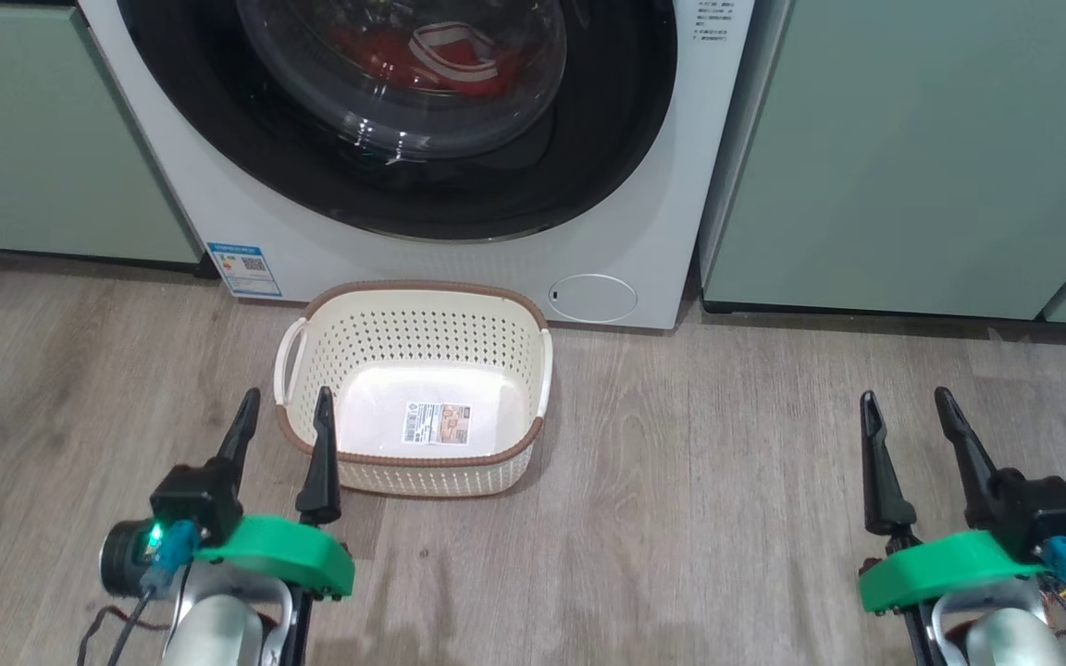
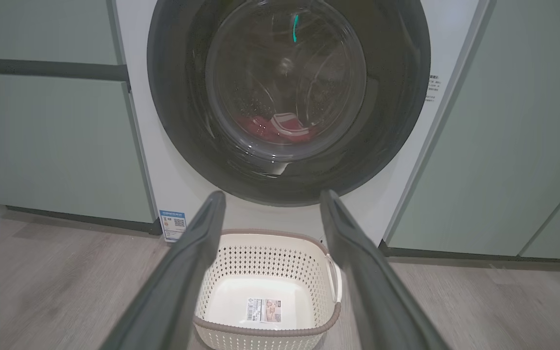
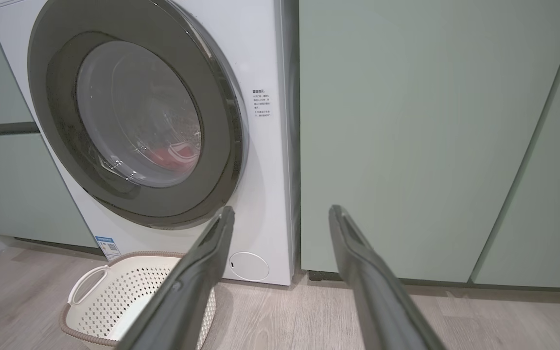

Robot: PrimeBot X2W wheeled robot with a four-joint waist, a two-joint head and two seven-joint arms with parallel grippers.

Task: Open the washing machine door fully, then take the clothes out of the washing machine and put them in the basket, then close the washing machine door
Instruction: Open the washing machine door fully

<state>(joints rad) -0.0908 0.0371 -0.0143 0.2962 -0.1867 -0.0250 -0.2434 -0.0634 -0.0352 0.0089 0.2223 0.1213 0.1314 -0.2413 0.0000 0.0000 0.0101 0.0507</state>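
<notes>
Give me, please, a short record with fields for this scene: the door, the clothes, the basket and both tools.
washing machine door: looks shut
clothes: red, inside the drum, seen through the window
basket: no clothes in it, on the floor in front of the washing machine
left tool: open, holding nothing
right tool: open, holding nothing

Head camera peers down from high: grey wood-look floor (image 1: 727, 481) below, small cream perforated plastic basket (image 1: 422, 338) centre, big white front-loading washing machine (image 1: 496, 264) cropped at the top. Left wrist camera, low and near, faces the round black-rimmed glass door (image 2: 285, 87) square on. Right wrist camera, low, off to the right, catches that door aslant, pale green cabinet panel (image 3: 406, 136) dead ahead. All three share basket and door.
</notes>
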